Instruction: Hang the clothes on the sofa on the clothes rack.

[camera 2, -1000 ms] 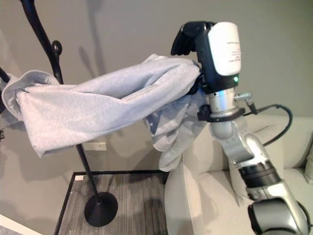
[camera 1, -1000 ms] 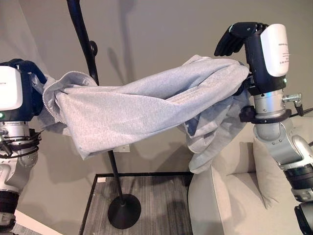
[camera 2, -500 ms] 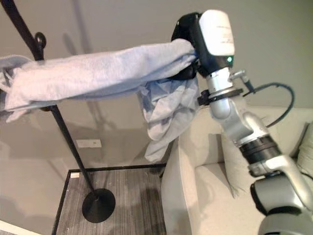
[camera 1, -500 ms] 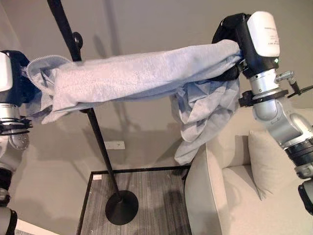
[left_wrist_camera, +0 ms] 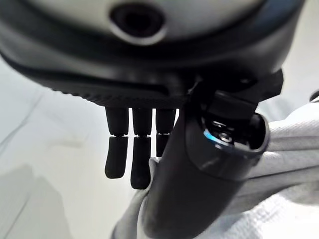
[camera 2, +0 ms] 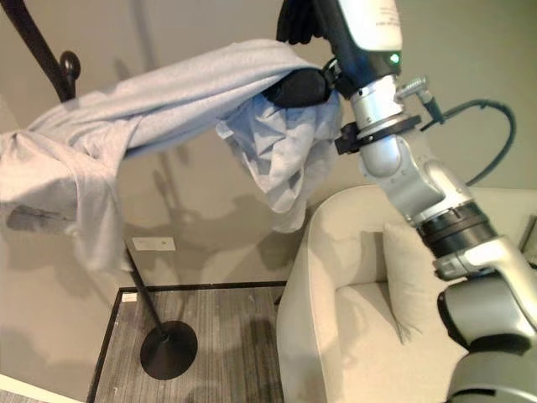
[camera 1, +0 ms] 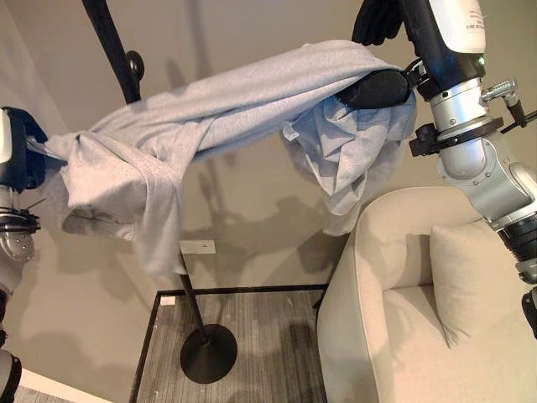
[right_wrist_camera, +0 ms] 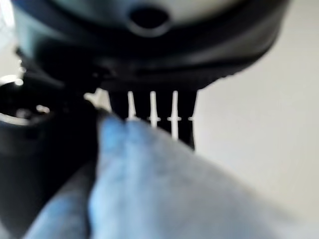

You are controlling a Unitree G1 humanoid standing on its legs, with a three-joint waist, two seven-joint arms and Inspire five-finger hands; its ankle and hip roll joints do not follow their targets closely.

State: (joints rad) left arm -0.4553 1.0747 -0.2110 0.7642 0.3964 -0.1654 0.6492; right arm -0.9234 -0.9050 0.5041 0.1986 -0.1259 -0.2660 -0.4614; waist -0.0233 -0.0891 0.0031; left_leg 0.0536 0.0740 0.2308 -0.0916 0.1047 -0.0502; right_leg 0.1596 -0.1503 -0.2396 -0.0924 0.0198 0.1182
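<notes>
- Up in the air between the two arms, the grey hoodie (camera 1: 243,105) was stretched out like a hammock, high on the robot's right and sagging lower toward its left.
- The right hand (camera 1: 382,84) was raised near the top of the head views, thumb tucked under the cloth and fingers (camera 1: 375,21) poking out above it, so that end of the hoodie hung over the thumb. A bunched lump of fabric dangled below it, above the sofa (camera 1: 394,277).
- The left hand (camera 1: 23,159) was at the far left edge with the other end of the hoodie wrapped against it. In the left wrist view the thumb (left_wrist_camera: 199,184) pressed onto the cloth while the fingers (left_wrist_camera: 130,154) pointed fairly straight past it, so it looked like a thumb pinch.
- The clothes rack (camera 1: 126,67), a black pole, stood behind the hoodie, its round base (camera 1: 210,357) on the striped floor mat (camera 1: 268,344). The hoodie crossed in front of the pole; I couldn't tell if it touched.
- A cream cushion (camera 1: 470,277) sat on the sofa.
</notes>
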